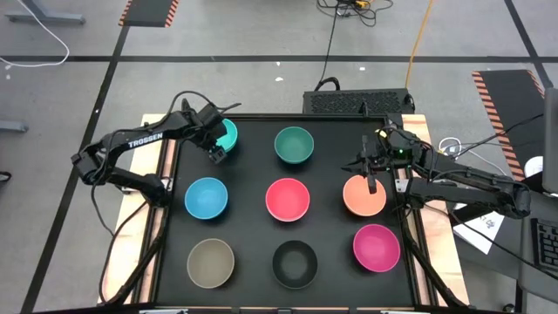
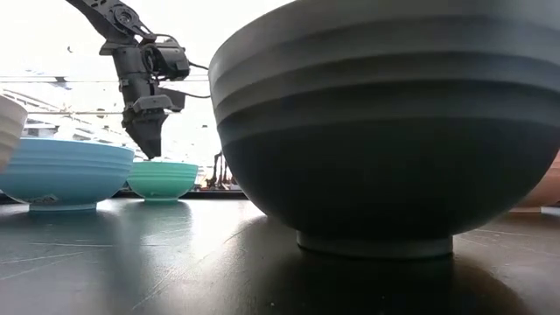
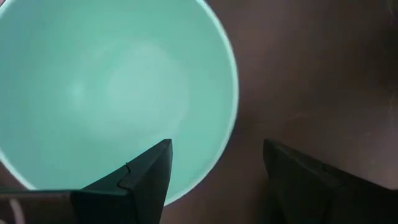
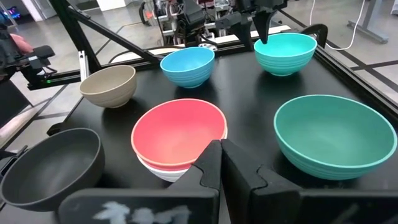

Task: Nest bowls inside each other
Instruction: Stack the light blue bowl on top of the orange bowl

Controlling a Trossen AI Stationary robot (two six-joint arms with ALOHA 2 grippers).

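Turquoise bowl [image 3: 112, 93] rim between open left pincer [image 3: 214, 168]; right pincer [image 4: 219, 152] closed

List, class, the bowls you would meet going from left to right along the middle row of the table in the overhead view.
blue bowl → red-pink bowl → orange bowl

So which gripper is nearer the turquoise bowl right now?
Left. The left gripper hangs open over the turquoise bowl's rim at the table's far left corner; the right gripper is shut, across the table over the orange bowl.
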